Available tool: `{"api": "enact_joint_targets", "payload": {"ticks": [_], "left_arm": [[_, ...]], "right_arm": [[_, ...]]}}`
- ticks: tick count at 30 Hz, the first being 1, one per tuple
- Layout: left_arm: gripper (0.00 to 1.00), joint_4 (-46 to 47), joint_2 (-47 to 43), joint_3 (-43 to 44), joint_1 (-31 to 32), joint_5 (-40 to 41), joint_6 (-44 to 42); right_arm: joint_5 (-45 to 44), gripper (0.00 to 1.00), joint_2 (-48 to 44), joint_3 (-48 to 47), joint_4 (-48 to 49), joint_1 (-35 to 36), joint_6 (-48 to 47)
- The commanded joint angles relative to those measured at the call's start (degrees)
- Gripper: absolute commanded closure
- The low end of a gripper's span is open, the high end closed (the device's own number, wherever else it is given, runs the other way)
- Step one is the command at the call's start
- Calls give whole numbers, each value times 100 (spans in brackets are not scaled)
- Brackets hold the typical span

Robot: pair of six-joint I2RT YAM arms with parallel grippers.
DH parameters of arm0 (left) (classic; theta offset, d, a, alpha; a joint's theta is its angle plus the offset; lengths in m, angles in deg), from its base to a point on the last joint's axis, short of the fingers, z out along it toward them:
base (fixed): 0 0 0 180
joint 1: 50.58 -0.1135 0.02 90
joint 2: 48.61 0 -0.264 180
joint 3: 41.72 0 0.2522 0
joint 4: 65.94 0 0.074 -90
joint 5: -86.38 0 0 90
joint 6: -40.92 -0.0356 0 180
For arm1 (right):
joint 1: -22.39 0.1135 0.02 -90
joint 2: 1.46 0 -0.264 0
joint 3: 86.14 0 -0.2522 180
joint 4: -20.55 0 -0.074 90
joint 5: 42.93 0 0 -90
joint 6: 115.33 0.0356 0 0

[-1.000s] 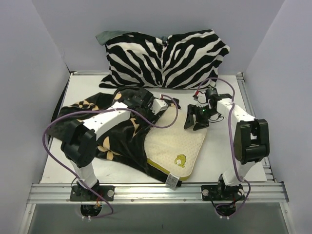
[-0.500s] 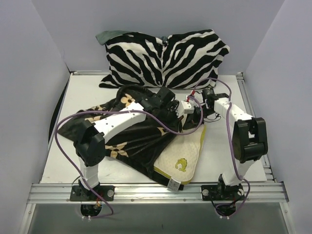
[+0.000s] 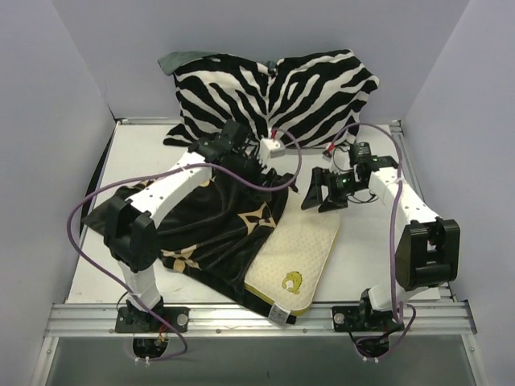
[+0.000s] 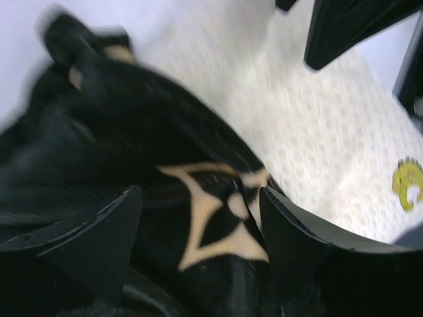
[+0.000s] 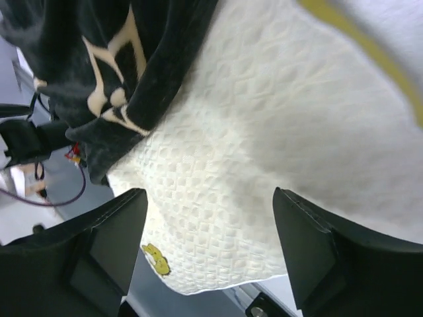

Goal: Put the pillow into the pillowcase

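1. The pillowcase [image 3: 205, 229] lies spread across the left of the table [image 3: 145, 145]. Its right edge laps over the pillow [image 3: 299, 245], though we cannot tell whether the mouth encloses the pillow or merely drapes it.
2. The pillow sits near centre, its near-right part bare; we judge the job about half done.
3. The left gripper [image 4: 199, 198] hangs spread and empty over the case's edge. We should pinch only the hem's upper layer and draw it toward the bare corner.
4. The right gripper [image 5: 210, 198], also spread and empty above the pillow, should brace it against that pull.
5. The pillow's far end is our target.
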Motion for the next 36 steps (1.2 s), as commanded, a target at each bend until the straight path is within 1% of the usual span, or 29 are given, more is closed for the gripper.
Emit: {"api": "enact_joint_targets", "payload": {"ticks": [1, 2, 4, 5, 6, 7, 9, 12, 13, 15, 16, 17, 18, 19, 20, 21, 22, 23, 24, 25, 26, 28, 29, 30, 31, 32, 33, 35, 36], "left_arm": [[20, 322, 504, 1142, 59, 531, 126], [20, 322, 744, 1693, 59, 611, 292], [20, 305, 1358, 2232, 16, 682, 599], [20, 305, 1509, 2600, 7, 595, 679], [20, 313, 1633, 2760, 7, 516, 750], [19, 322, 1817, 2875, 15, 385, 855], [12, 331, 1941, 3042, 77, 322, 935], [6, 322, 2073, 3026, 225, 610, 935], [5, 253, 2126, 2999, 252, 716, 926], [7, 191, 2161, 2816, 322, 857, 935], [11, 182, 2187, 2719, 358, 988, 961], [13, 173, 2188, 2640, 393, 1207, 970], [15, 173, 2196, 2534, 437, 1314, 979], [17, 147, 2266, 2438, 463, 1428, 1049], [22, 112, 2328, 2428, 481, 1516, 1101], [25, 94, 2398, 2445, 499, 1491, 1154], [28, 42, 2538, 2524, 516, 1473, 1276], [37, 24, 2600, 2568, 534, 1464, 1339], [42, 32, 2670, 2621, 551, 1421, 1418], [50, 32, 2802, 2708, 578, 1386, 1531], [61, 32, 2881, 2944, 604, 1324, 1567], [72, 67, 3039, 3244, 657, 1052, 1629], [78, 76, 3084, 3550, 718, 851, 1629], [90, 94, 3101, 3692, 753, 684, 1629], [96, 198, 3084, 3807, 806, 299, 1629], [100, 278, 3041, 3903, 893, 182, 1629], [100, 374, 2979, 3965, 946, -2, 1629], [100, 769, 2690, 3870, 1017, -633, 1629], [100, 901, 2575, 3634, 1043, -793, 1777]], "right_arm": [[-283, 21, -205, -442, -172, -346, -13], [-397, 23, -152, -495, -128, -398, 5], [-591, 27, 181, -767, -23, -443, 84], [-583, 31, 478, -899, 4, -478, 119], [-601, 32, 629, -1004, 22, -487, 145], [-670, 32, 770, -1205, 13, -487, 163], [-706, 32, 1139, -1339, -13, -487, 154], [-759, 31, 1561, -1383, -74, -425, 207], [-672, 32, 1658, -1392, -171, -434, 303], [-355, 39, 1843, -1243, -119, -364, 417], [-268, 43, 1878, -1190, -101, -346, 488], [-84, 49, 1922, -1068, -66, -320, 593], [22, 52, 1923, -1006, -14, -294, 672], [110, 59, 1923, -927, 152, -267, 742], [172, 63, 1940, -848, 223, -258, 900], [321, 67, 1949, -804, 354, -249, 971], [383, 76, 1958, -795, 417, -241, 1024], [445, 80, 1984, -786, 469, -241, 1137], [497, 84, 2002, -786, 566, -223, 1173], [533, 90, 1993, -794, 619, -214, 1217], [551, 93, 2019, -803, 646, -171, 1235], [603, 100, 2019, -794, 742, -126, 1332], [621, 100, 2011, -786, 769, -65, 1349], [621, 100, 2011, -777, 830, -39, 1419], [647, 100, 1993, -725, 874, -21, 1463], [665, 100, 1967, -698, 927, 5, 1507], [665, 100, 1941, -672, 1014, 49, 1551], [700, 100, 1879, -575, 1102, 67, 1718], [718, 100, 1844, -540, 1207, 84, 1780]]}}
